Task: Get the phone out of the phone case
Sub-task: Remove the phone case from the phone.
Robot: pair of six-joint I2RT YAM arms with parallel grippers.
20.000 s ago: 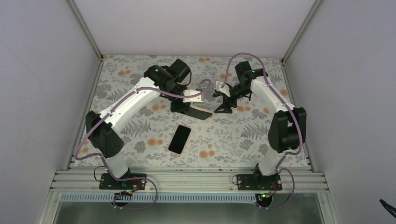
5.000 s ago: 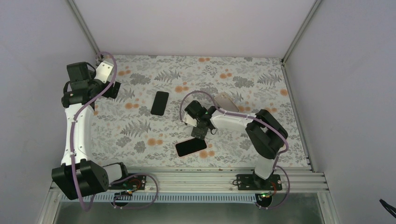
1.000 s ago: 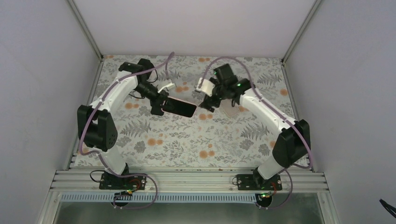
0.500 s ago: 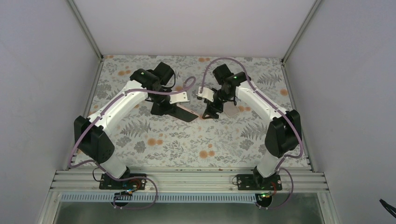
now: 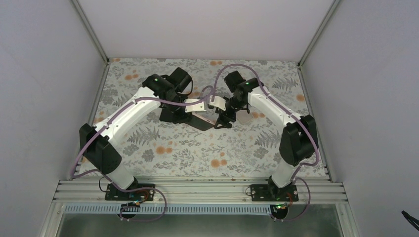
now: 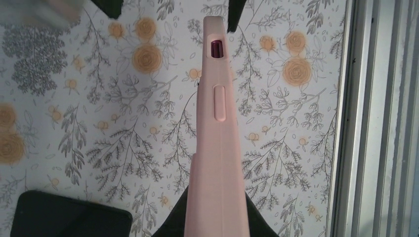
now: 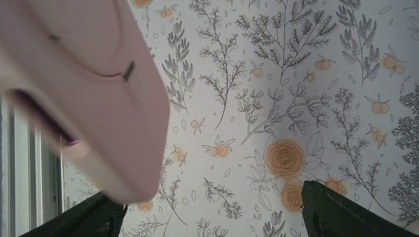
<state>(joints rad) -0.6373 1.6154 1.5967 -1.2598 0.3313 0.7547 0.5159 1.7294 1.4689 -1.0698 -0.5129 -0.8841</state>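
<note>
Top external: my left gripper (image 5: 188,116) clamps the pink phone case (image 5: 201,121) on edge above the floral table (image 5: 197,148), its long axis pointing right into the right gripper (image 5: 221,120). Those fingers (image 7: 341,215) stand wide around the tip. A flat black thing (image 6: 69,222) lies below. The right gripper is closer than half a second ago.

Open floral table cover (image 5: 207,153) along the near edge gives room to pass. Mid-table, the pink rubbery phone case (image 6: 217,148), held on edge, bars the way. A flat black slab (image 6: 69,222) lies nearby.

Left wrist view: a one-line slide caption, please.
Left claw grips the pink phone case edge-on above the floral table.
</note>
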